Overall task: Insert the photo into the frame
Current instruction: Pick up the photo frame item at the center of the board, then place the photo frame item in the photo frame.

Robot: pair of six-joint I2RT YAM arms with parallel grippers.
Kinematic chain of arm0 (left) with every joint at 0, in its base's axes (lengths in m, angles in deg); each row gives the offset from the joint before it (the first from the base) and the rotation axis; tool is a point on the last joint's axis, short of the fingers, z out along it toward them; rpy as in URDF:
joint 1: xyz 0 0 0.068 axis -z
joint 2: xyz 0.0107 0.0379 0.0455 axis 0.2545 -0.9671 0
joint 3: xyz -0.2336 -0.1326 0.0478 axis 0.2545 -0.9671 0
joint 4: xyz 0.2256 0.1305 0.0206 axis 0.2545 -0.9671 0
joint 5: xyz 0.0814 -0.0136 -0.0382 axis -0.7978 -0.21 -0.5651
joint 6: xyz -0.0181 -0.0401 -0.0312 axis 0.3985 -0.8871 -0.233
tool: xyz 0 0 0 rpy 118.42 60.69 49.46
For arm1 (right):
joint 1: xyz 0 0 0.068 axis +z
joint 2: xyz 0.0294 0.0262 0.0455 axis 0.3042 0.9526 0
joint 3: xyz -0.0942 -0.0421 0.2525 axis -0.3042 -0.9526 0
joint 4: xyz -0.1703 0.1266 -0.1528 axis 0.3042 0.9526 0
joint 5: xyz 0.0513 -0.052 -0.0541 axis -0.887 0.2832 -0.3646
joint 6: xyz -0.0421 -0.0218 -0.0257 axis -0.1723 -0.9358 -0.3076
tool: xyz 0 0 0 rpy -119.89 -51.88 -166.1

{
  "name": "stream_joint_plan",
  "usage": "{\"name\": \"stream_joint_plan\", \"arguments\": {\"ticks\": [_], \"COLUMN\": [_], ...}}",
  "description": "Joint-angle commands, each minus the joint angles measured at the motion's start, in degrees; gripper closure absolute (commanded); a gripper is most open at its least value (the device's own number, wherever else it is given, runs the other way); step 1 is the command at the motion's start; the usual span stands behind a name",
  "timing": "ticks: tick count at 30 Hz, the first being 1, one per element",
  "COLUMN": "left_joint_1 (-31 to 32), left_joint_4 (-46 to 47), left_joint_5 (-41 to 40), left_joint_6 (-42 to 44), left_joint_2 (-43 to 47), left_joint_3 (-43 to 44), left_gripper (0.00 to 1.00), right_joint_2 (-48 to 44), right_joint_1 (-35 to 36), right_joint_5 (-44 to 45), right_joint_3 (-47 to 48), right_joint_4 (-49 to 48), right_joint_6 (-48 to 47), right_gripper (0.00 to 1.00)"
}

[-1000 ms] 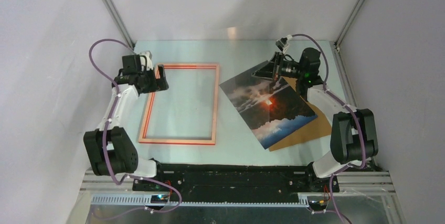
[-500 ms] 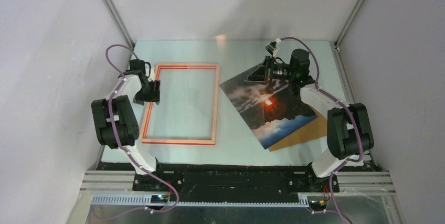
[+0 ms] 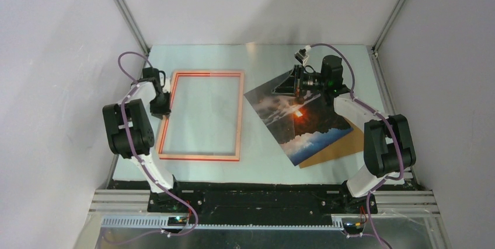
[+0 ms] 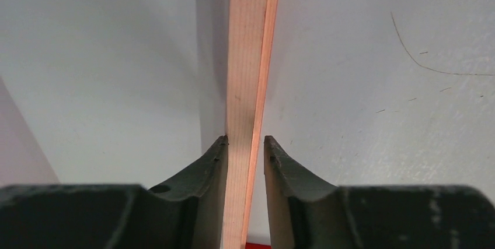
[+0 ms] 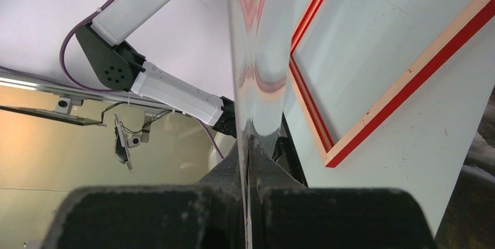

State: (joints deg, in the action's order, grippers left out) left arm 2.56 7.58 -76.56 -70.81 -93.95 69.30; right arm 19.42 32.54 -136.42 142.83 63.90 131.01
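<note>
The frame (image 3: 240,115), red with pale wood edges, lies flat on the table's left half. My left gripper (image 3: 165,104) straddles its left rail (image 4: 248,56). The left fingertip (image 4: 219,150) touches the wood, and a thin gap separates the right fingertip from the red edge, so the gripper (image 4: 245,141) is still open. The photo (image 3: 303,123), a dark landscape with an orange sun, lies askew on the right. My right gripper (image 3: 295,83) is shut on a clear sheet, held up above the photo. In the right wrist view the clear sheet runs edge-on out of the shut gripper (image 5: 250,144).
A plain brown backing board (image 3: 341,144) lies under the photo's near right part. Grey walls enclose the table on the left, back and right. The right wrist view shows the frame (image 5: 408,80) and the left arm (image 5: 169,94) beyond it.
My left arm swung its gripper down onto the frame's left rail and the jaws narrowed around it. The right gripper with the clear sheet shifted slightly left and down.
</note>
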Motion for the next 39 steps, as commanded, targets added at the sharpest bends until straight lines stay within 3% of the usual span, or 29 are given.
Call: {"name": "stream_joint_plan", "arguments": {"ticks": [1, 5, 9, 15, 27, 39], "left_joint_1": [-0.37, -0.39, -0.42, -0.38, 0.17, 6.98], "left_joint_4": [0.41, 0.33, 0.33, 0.37, 0.42, 0.38], "left_joint_5": [2.16, 2.52, 2.52, 5.98, 13.6, 15.01], "left_joint_6": [0.28, -0.21, -0.88, -2.2, -5.58, -4.89], "left_joint_2": [-1.13, -0.79, 0.27, 2.69, 7.19, 11.48], "left_joint_3": [1.34, 0.89, -0.29, -2.61, -8.42, -12.96], "left_gripper": [0.7, 0.75, 0.89, 1.0, 1.0, 1.0], "right_joint_2": [-1.99, -2.02, -2.24, -2.45, -2.73, 3.21], "right_joint_1": [0.2, 0.18, -0.1, -1.09, -2.29, -2.57], "right_joint_5": [0.22, 0.22, 0.24, 0.3, 0.45, 0.69], "right_joint_3": [2.56, 2.58, 2.49, 2.5, 2.54, 3.52], "right_joint_4": [-0.45, -0.32, -0.01, 0.19, 0.65, -6.25], "right_joint_6": [-1.74, -1.88, -2.04, -2.15, -2.52, 2.43], "right_gripper": [1.0, 1.0, 1.0, 1.0, 1.0, 1.0]}}
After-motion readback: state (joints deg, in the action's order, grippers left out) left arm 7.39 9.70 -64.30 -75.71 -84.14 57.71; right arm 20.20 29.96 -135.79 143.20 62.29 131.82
